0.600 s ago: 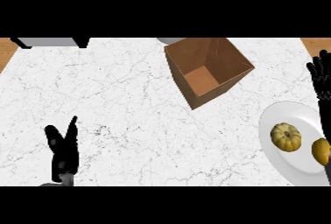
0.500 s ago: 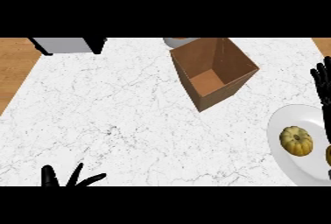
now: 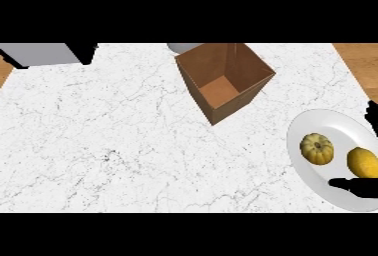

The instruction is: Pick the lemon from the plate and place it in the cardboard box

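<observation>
Lemon (image 3: pixel 362 162) sits on plate (image 3: pixel 310 120), far right, beside a small squash (image 3: pixel 317 148). Right hand (image 3: pixel 356 185) just near it, fingers' state unclear. Close on the lemon only, then lift toward the open box (image 3: pixel 225 80).

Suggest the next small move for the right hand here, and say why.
Probably bring the right hand up over the lemon and curl round it. The lemon lies free on the plate beside a ribbed, pumpkin-like fruit, with only dark finger tips showing just below it. The cardboard box stands open up and to the left, nothing inside.
</observation>
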Controlling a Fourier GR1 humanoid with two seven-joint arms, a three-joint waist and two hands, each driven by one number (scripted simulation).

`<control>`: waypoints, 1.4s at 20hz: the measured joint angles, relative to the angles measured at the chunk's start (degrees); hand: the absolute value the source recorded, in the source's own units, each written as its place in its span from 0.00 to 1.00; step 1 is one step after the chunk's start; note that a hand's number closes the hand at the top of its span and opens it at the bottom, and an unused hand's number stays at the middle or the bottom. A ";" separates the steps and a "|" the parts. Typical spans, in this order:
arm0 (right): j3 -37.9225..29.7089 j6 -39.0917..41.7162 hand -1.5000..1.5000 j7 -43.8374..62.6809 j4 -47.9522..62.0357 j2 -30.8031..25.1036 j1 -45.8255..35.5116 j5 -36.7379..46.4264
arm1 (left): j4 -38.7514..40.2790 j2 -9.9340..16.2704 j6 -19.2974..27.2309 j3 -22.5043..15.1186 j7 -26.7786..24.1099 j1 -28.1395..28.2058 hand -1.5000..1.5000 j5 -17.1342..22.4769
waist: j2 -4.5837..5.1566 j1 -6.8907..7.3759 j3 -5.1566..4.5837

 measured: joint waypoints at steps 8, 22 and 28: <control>-3.13 6.38 0.00 -10.27 4.79 0.22 2.98 -5.20 | 6.37 5.78 0.16 4.72 -2.80 -1.11 0.50 -5.11 | 0.45 -2.42 -1.38; -1.07 14.96 0.00 -16.21 12.82 -18.50 5.21 9.48 | 9.20 6.01 -1.29 6.04 -7.38 -5.48 0.50 -4.83 | 1.77 0.65 -2.14; 2.22 18.06 0.00 -15.51 14.85 -22.32 4.05 13.97 | 9.71 6.00 -2.09 6.28 -7.16 -7.32 0.50 -3.70 | 2.16 1.83 -2.01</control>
